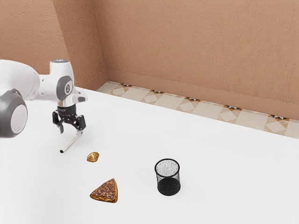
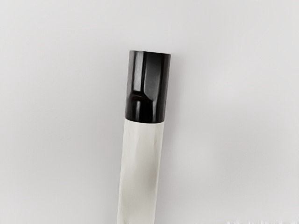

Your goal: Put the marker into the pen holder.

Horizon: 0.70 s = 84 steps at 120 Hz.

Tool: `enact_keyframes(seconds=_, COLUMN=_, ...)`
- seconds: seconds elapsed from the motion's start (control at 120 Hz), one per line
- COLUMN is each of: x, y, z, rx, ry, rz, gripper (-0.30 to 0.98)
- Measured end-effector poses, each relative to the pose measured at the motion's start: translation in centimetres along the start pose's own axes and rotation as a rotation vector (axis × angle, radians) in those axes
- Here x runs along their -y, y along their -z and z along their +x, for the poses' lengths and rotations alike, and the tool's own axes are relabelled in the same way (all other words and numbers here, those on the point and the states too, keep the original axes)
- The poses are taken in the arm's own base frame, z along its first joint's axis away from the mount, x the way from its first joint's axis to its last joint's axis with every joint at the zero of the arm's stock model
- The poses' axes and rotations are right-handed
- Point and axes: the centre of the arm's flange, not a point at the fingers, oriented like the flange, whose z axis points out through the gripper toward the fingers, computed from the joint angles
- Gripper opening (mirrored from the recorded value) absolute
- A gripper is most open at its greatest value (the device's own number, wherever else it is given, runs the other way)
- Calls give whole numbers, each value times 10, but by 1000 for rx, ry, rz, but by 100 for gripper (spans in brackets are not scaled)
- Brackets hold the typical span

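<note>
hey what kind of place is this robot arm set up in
Probably a plain tiled room, rendered in simulation: textured tan walls, patterned floor tiles and a white table.

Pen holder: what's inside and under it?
Inside the pen holder, its black bottom shows; the marker is outside it. The table beneath its base is covered.

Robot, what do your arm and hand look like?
My smooth white arm has rounded parts, a gray cover around a pale disc, and another gray cover with a small round mark. My black, angular hand has two jointed fingers.
</note>
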Motion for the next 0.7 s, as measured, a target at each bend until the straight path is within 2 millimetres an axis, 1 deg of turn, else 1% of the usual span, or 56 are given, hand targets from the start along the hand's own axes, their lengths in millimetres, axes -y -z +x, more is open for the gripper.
enact_keyframes(seconds=0.067, x=-4, y=-6, z=2, rx=11, ry=-18, rz=-5, gripper=69)
enact_keyframes(seconds=0.217, x=-8, y=-9, z=8, rx=0, ry=-70, rz=4, gripper=69)
enact_keyframes(seconds=0.475, x=-7, y=-9, z=17, rx=-54, ry=-127, rz=28, gripper=68)
enact_keyframes(seconds=0.7, x=-6, y=-14, z=17, rx=-62, ry=-155, rz=27, gripper=63)
